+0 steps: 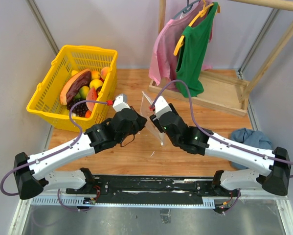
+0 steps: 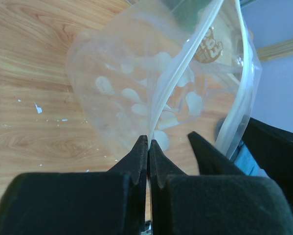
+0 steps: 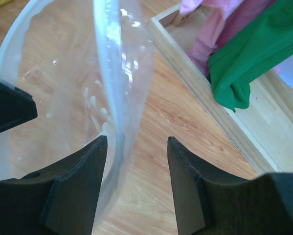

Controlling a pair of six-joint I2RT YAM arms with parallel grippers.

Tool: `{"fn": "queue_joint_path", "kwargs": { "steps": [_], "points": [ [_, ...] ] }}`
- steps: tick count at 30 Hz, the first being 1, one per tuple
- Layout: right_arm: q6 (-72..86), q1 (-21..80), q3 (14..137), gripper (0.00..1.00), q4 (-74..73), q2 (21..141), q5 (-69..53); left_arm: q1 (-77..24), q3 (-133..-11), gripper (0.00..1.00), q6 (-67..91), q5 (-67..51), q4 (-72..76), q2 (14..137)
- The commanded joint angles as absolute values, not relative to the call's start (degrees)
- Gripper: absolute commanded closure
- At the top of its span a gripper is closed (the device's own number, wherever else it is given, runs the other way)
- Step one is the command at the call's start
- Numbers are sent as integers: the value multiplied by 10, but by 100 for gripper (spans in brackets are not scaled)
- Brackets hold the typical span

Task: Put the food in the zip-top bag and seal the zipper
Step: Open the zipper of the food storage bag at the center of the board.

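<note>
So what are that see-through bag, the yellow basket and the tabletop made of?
The bag looks like thin, glossy clear plastic film: wood shows through it and it creases. The basket seems rigid moulded plastic, bright yellow, an open lattice. The table looks like pale wood or wood-grain laminate; the grain alone can't settle which.

This is a robot test cell in a lab, not a home: the left arm (image 1: 63, 152) and the right arm (image 1: 239, 152) are bolted to a black mounting rail (image 1: 146, 188) at the edge of a wooden table (image 1: 136, 156), boxed in by plain pale panels (image 1: 112, 24) on metal struts (image 1: 41, 24). The props look staged — a yellow basket (image 1: 41, 98) of toy food (image 1: 80, 88), and a wooden clothes rack (image 1: 224, 93) with 2 tops, pink (image 1: 161, 54) and green (image 1: 195, 54).
</note>
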State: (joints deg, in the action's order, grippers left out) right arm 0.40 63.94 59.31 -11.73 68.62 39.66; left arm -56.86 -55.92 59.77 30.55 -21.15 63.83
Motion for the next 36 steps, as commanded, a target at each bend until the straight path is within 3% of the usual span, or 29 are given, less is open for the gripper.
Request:
{"fn": "queue_joint_path", "kwargs": {
  "steps": [1,7,14,23,31,36],
  "points": [
    [16,636,611,45,-114,715,368,-575,-582,100,597,302,-211,645],
    [43,642,624,35,-125,734,384,-574,-574,100,623,292,-197,646],
    [46,647,637,39,-169,725,445,-574,-575,100,628,334,-227,635],
    [2,640,614,61,-159,690,503,-575,-574,100,618,365,-287,624],
    [3,573,612,93,-185,665,483,-575,-595,100,594,396,-339,651],
    [9,520,600,97,-183,642,470,-573,-603,100,545,393,-319,668]
  ]
}}
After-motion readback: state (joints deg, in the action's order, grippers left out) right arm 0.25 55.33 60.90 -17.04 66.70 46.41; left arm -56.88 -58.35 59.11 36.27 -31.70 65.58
